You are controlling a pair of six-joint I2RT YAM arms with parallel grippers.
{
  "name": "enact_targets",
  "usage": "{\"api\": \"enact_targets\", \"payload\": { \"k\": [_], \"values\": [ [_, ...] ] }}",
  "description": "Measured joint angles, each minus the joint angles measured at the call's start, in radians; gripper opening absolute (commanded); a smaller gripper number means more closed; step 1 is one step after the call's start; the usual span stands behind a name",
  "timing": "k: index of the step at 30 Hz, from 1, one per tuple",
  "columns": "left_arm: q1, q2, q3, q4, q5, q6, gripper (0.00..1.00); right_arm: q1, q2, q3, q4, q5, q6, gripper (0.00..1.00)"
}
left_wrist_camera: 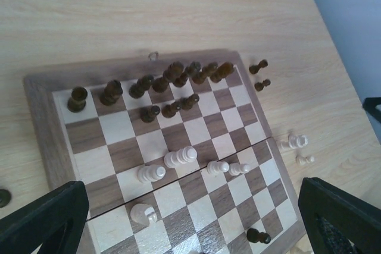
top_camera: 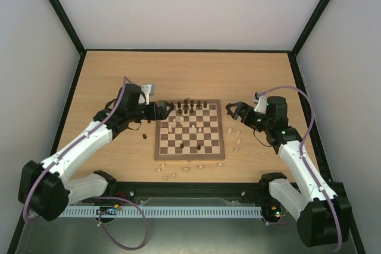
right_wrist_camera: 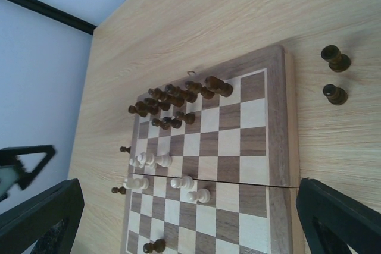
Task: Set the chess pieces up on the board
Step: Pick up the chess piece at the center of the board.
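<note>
The board point(top_camera: 218, 154) lies mid-table between my arms. Dark chess pieces point(top_camera: 189, 108) crowd its far rows, and two dark pieces stand toward the near side. A few pale pieces point(top_camera: 177, 124) stand around mid-board. My left gripper point(top_camera: 169, 109) hovers open at the board's far-left corner. Opposite it, my right gripper point(top_camera: 230, 111) hangs open off the far-right corner. The left wrist view shows the dark row point(left_wrist_camera: 172, 75) and pale pieces point(left_wrist_camera: 178, 159) below the wide-apart fingers point(left_wrist_camera: 47, 218). In the right wrist view the fingers point(right_wrist_camera: 339, 212) also stand wide apart, with nothing between them.
Loose pale pieces lie on the table in front of the board point(top_camera: 172, 174) and to its right point(top_camera: 237, 138). A dark piece point(top_camera: 143, 137) stands left of the board. Two dark pieces point(right_wrist_camera: 335, 57) stand off the far-right corner. Black-framed walls enclose the table.
</note>
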Motion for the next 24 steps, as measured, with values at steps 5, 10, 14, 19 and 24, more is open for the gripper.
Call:
{"api": "enact_targets", "payload": {
  "k": [5, 10, 14, 19, 24],
  "values": [
    [0.000, -0.183, -0.004, -0.051, -0.121, 0.005, 0.99, 0.057, 0.068, 0.028, -0.027, 0.075, -0.001, 0.99],
    [0.000, -0.290, -0.039, -0.084, -0.249, -0.013, 1.00, 0.125, 0.215, 0.130, -0.064, 0.186, -0.005, 0.99],
    [0.000, -0.301, -0.073, -0.107, -0.303, -0.041, 1.00, 0.153, 0.357, 0.290, -0.129, 0.304, -0.031, 0.97],
    [0.000, -0.290, -0.073, -0.106, -0.299, -0.085, 0.99, 0.156, 0.519, 0.485, -0.216, 0.451, -0.081, 0.92],
    [0.000, -0.303, -0.101, -0.079, -0.283, -0.092, 0.99, 0.158, 0.714, 0.682, -0.298, 0.566, -0.134, 0.85]
  ]
}}
